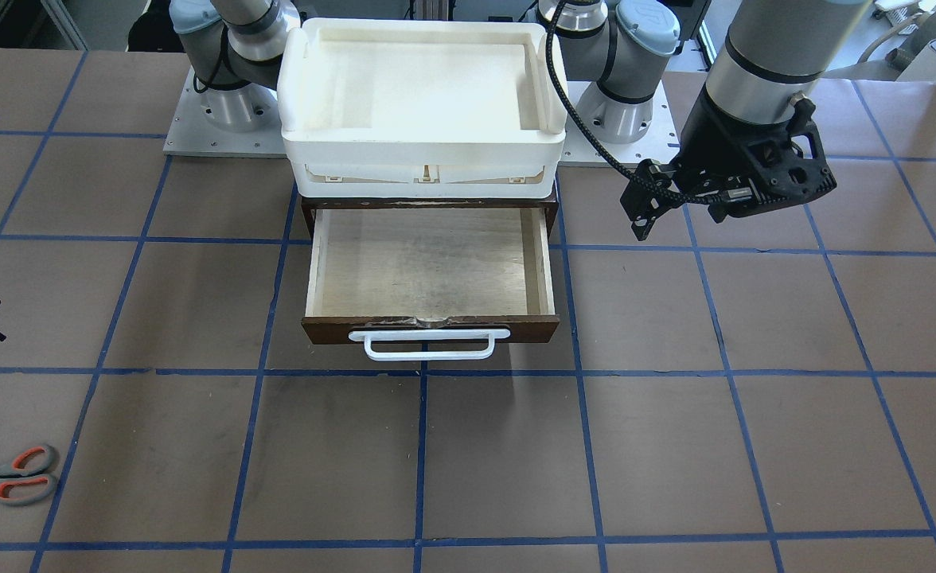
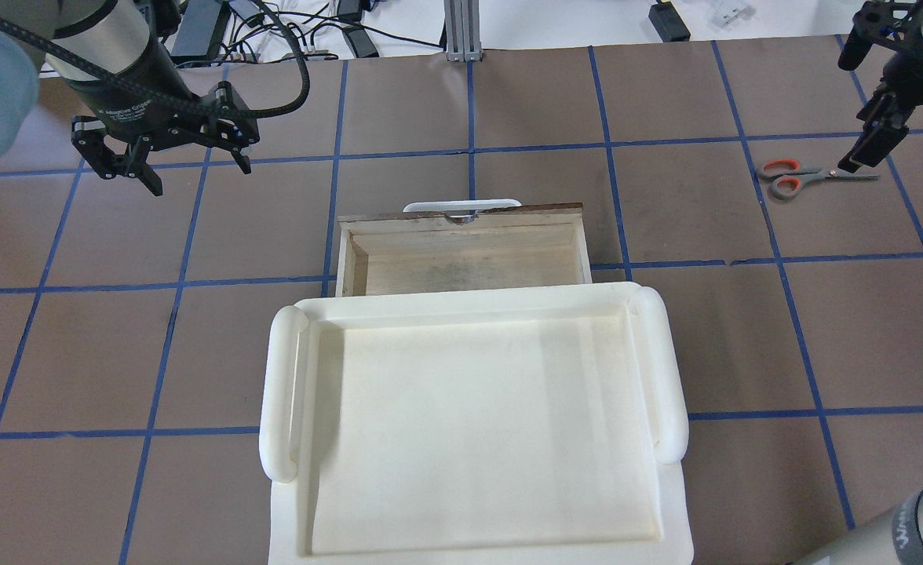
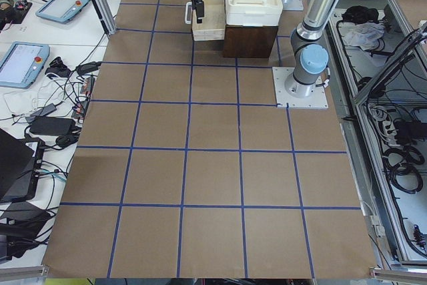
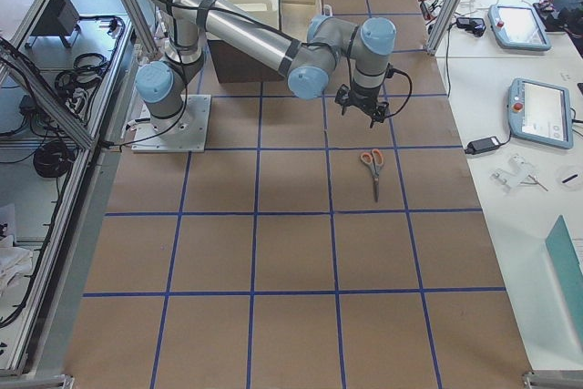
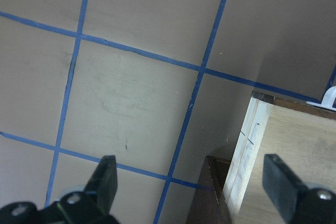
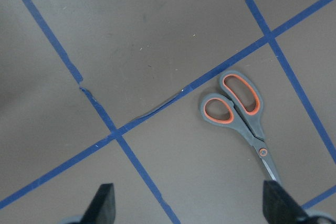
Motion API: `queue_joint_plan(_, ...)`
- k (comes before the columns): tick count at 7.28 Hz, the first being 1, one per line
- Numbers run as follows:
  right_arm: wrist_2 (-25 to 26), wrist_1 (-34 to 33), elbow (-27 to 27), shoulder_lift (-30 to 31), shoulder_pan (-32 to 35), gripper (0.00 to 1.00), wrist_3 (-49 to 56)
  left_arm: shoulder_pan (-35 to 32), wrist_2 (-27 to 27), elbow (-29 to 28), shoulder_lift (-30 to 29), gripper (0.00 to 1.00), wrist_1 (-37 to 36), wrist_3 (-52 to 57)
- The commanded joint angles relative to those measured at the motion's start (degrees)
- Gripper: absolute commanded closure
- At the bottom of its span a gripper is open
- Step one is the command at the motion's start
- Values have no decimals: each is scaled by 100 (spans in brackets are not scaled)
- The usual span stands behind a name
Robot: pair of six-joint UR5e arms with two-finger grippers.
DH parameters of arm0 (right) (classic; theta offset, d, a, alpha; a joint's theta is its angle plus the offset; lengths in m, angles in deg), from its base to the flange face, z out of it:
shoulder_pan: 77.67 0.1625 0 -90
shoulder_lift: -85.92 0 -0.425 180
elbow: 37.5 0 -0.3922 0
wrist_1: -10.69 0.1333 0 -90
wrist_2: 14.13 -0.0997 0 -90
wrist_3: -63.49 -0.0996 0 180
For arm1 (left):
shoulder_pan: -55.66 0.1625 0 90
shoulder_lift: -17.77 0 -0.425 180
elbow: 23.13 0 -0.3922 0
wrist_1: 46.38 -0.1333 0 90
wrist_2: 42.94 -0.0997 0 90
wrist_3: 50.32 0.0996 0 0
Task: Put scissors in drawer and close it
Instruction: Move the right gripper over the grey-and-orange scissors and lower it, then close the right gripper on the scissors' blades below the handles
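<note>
On the taped brown table (image 2: pixel 508 102), the first hazard is the white tray (image 2: pixel 669 377) stacked on the cabinet. It covers the back of the open, empty drawer (image 1: pixel 432 263), so a release made too far back would probably land the load on the tray or its rim. The drawer itself could skew or jam if it is pushed off-centre on its white handle (image 1: pixel 428 334), and a hard shove might shift the whole stack. The left gripper (image 2: pixel 195 174) hangs with fingers spread and empty just beside the drawer's side (a careless sweep could clip that wall). The right gripper (image 6: pixel 190 200), also spread wide and holding nothing, hovers above the scissors (image 6: pixel 248 125). These lie flat with blades together, well apart from the drawer on the robot's right. In the wrist view they sit off toward one finger rather than centred, so a straight descent risks landing on the blade or nudging them away. Being thin and flat, they could slip out or swing if pinched away from the pivot.
</note>
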Motion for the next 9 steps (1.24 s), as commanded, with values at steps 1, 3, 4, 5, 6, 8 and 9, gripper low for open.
queue_joint_plan(1,-2,-555,0,-459,-126,0,674,55,37,3,-8,0,-27,412)
queue_joint_plan(3,-19,-1119,0,-872,-144,0,1159,38,46,3,44,0,-18,360)
queue_joint_plan(4,-10,-1138,0,-978,-144,0,1500,47,46,3,53,0,-10,360)
queue_joint_plan(5,-2,-1295,-9,-1075,-179,0,1756,29,38,29,53,0,-1,377)
queue_joint_plan(6,-19,-1557,-9,-1232,-266,0,2098,38,38,186,79,0,-105,360)
queue_joint_plan(8,-37,-1761,-35,-1453,-302,0,2408,38,3,284,132,0,-220,482)
queue_joint_plan(9,-45,-1884,-44,-1584,-302,1,2487,47,3,284,123,0,-290,622)
